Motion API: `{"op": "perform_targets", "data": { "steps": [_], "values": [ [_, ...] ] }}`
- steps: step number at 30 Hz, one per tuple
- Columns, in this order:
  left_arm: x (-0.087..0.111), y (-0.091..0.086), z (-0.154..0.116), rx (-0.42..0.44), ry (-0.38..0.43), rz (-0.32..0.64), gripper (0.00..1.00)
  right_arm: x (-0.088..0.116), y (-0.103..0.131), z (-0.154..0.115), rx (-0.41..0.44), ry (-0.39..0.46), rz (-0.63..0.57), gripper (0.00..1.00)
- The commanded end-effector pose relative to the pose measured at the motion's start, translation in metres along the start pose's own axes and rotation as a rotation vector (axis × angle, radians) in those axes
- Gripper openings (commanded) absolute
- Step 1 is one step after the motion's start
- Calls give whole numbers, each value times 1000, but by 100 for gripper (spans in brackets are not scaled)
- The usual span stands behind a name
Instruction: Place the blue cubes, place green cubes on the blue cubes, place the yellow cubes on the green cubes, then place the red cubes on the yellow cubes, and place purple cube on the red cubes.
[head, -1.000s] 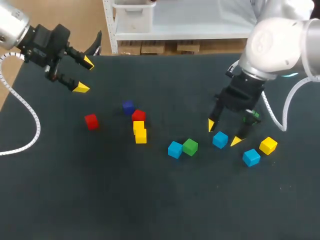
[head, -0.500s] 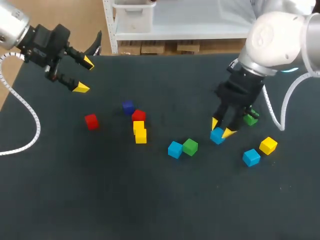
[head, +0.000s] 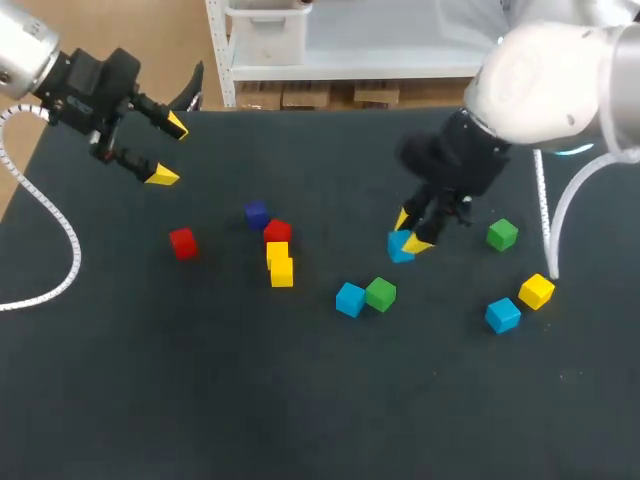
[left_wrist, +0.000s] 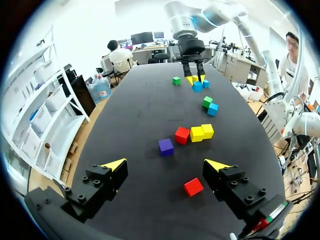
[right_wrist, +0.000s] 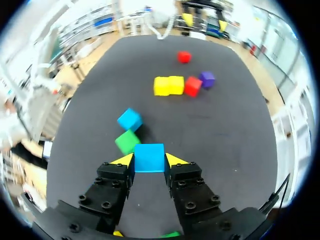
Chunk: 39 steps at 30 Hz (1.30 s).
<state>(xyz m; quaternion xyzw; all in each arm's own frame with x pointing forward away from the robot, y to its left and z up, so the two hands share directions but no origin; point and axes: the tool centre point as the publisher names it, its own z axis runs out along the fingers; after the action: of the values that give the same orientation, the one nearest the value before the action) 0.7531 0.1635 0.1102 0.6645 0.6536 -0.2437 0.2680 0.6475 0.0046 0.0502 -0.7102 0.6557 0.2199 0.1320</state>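
Right gripper (head: 410, 231) clamped on blue cube (right_wrist: 149, 157). Second blue cube (right_wrist: 130, 120) ahead of jaws, just beyond green cube (right_wrist: 127, 141). Left gripper (left_wrist: 166, 164) spread, empty, well apart.

The head view looks down from above and behind on the whole table (head: 200, 400). The left wrist view sits low at one corner and faces along the table to the right pincer (left_wrist: 195, 79), far off. The right wrist view looks down from close above the blue cube (right_wrist: 149, 157); all three views share the two yellow cubes (right_wrist: 169, 85).
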Motion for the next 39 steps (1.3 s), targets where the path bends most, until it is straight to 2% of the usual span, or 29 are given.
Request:
{"op": "perform_targets", "data": {
  "steps": [1, 7, 21, 34, 39],
  "values": [
    [1, -1, 0, -3, -2, 3, 100, -18, -8, 6, 157, 51, 222, 0],
    [1, -1, 0, -3, -2, 3, 100, -33, -28, 9, 230, 89, 240, 0],
    [1, -1, 0, -3, -2, 3, 100, -28, -53, 39, 256, 102, 255, 0],
    [1, -1, 0, -3, -2, 3, 100, -17, -61, 45, 235, 61, 201, 0],
    [1, -1, 0, -3, -2, 3, 100, -13, -62, 45, 172, 18, 167, 0]
  ]
}}
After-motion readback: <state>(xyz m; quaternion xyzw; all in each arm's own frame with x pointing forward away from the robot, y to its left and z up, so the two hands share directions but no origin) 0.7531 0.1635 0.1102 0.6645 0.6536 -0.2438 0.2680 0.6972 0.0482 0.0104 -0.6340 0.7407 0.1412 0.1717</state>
